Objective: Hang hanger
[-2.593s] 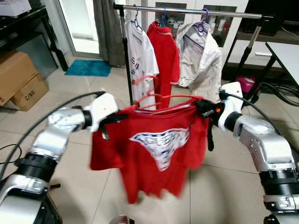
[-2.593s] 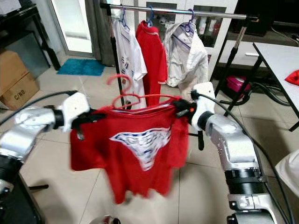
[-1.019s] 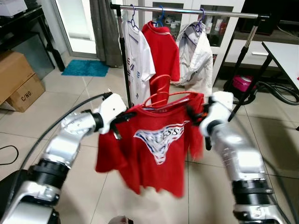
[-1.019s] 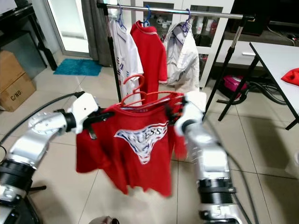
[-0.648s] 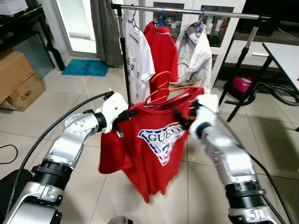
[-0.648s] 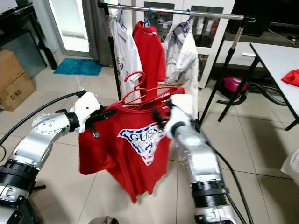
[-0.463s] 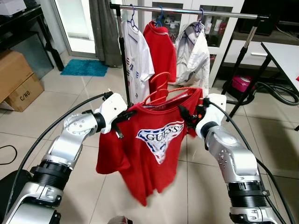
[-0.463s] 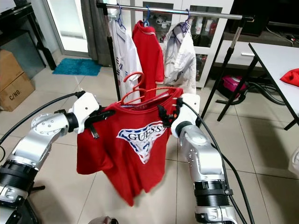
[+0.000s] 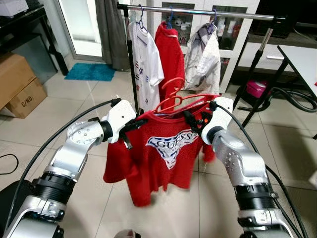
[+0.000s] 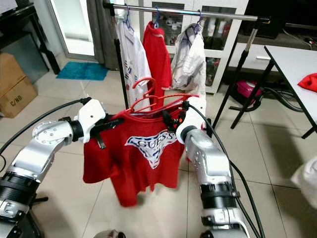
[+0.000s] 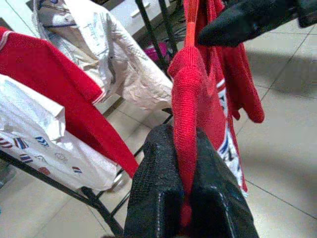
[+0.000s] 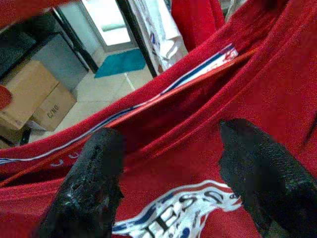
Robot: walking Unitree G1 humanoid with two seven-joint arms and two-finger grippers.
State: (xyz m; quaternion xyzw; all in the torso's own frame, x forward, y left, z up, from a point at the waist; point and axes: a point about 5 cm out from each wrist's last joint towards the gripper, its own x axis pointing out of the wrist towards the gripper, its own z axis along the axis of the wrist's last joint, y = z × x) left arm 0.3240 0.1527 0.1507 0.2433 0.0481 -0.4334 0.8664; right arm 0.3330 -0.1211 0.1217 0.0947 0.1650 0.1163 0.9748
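Left eye view. Red shirt (image 9: 166, 153) on red hanger (image 9: 174, 100), held in front of and below the clothes rail (image 9: 198, 12). Left gripper (image 9: 130, 130) at the shirt's left shoulder; right gripper (image 9: 194, 120) at the collar, below the hanger's hook. White shirt (image 9: 147, 64), red polo (image 9: 171, 54) and pale jacket (image 9: 207, 57) hung on the rail already.

Right eye view. Same scene; bare length of rail beyond the jacket toward the slanted leg (image 10: 237, 69).

Left wrist view. Fingers (image 11: 156, 193) pinched tight on a fold of red cloth.

Right wrist view. Fingers (image 12: 91, 183) spread wide, nothing between them, collar and hanger bar just ahead.

Step judged: lift toward the rail. Best done by raising the hook above rail height, keeping it turned across the bar, aiming for the bare stretch, then lowering until seated before loosening the pinch.
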